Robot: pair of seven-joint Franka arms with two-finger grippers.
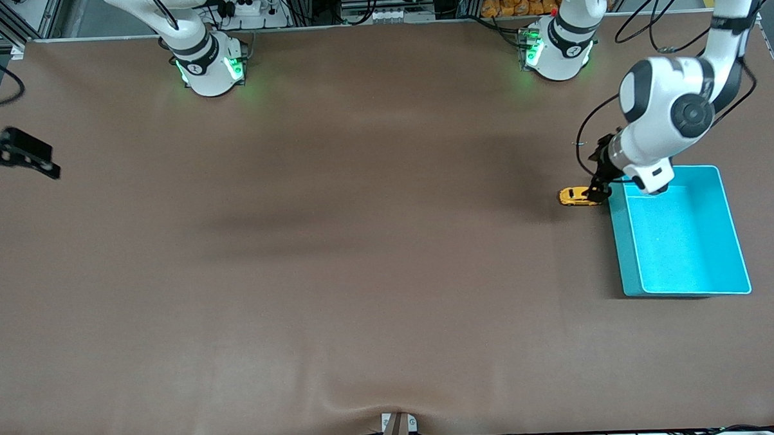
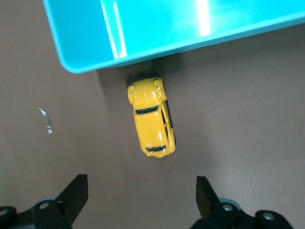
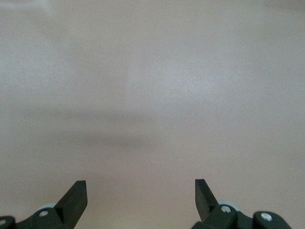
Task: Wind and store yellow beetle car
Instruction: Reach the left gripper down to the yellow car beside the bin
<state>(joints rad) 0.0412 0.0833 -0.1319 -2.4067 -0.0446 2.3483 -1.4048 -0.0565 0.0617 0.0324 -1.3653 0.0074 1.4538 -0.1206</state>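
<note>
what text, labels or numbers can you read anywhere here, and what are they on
No text can be read in these pictures.
yellow beetle car: no lettering or number shows on its body.
turquoise bin: plain, no label.
Both arm bases carry a small dark round mark, right arm's base and left arm's base: too small to read.
Left gripper and right gripper: no markings show.

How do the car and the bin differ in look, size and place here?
The car is orange-yellow with a rounded body; the bin is turquoise and rectangular. The car is tiny; the bin is far larger. The car lies under the open left gripper, just off the bin's corner toward the right arm's end; the bin lies at the left arm's end and reaches nearer the camera. Both rest on the brown table, and the car is outside the bin.
</note>
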